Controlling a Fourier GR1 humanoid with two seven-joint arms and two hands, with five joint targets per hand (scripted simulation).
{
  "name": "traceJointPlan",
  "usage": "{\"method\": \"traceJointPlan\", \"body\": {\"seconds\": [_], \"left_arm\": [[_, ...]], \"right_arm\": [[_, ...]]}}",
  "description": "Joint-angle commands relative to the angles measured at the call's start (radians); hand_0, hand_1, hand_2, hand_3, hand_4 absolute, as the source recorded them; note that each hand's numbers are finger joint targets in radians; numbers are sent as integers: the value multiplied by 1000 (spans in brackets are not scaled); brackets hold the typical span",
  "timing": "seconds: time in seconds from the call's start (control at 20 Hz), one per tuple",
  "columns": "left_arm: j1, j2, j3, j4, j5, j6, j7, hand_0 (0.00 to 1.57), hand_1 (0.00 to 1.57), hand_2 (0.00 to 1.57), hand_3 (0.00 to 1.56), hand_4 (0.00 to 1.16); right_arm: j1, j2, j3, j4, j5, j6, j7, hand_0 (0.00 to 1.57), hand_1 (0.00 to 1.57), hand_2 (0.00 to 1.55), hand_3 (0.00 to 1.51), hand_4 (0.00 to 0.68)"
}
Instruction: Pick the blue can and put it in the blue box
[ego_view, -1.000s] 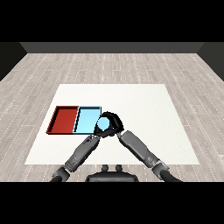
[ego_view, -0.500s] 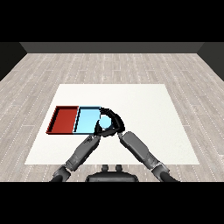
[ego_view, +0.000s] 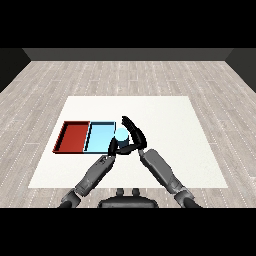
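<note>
Toward the left edge of the white table (ego_view: 165, 107), the red tray (ego_view: 74, 136) was seen, with the light blue tray (ego_view: 99, 135) touching it on the right. At the blue tray's right edge the blue can (ego_view: 121, 134) was held upright, its long axis vertical. The left hand (ego_view: 114, 146) was found just below the can; whether its fingers were open or curled could not be told. The right hand (ego_view: 135, 136) was open beside the can on the right side. The can was judged to lie at the tray's right rim, so a short carry leftward, over that rim, was still called for.
</note>
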Motion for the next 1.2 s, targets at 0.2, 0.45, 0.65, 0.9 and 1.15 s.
{"method": "traceJointPlan", "body": {"seconds": [0.2,0.45,0.65,0.9,1.15], "left_arm": [[0,27,75,-50,-73,-26,58,1571,1571,1571,1500,1131],[13,-6,95,-9,-123,-11,30,1571,1571,1571,1494,1125],[6,46,123,12,-131,-52,37,1571,1571,1571,1492,1130],[-46,87,195,43,-129,-58,105,1571,1571,1571,1495,1136],[-93,147,285,189,-137,-54,89,1571,1571,1571,1493,1134]], "right_arm": [[152,-15,-48,-162,42,52,2,0,0,0,0,0],[171,-9,-115,-207,62,55,24,0,0,0,0,0],[356,-117,-169,-441,-6,86,16,0,0,0,0,0],[401,-190,-321,-464,-87,165,-13,0,0,0,0,0],[427,-200,-374,-479,-106,141,35,0,0,0,0,0]]}}
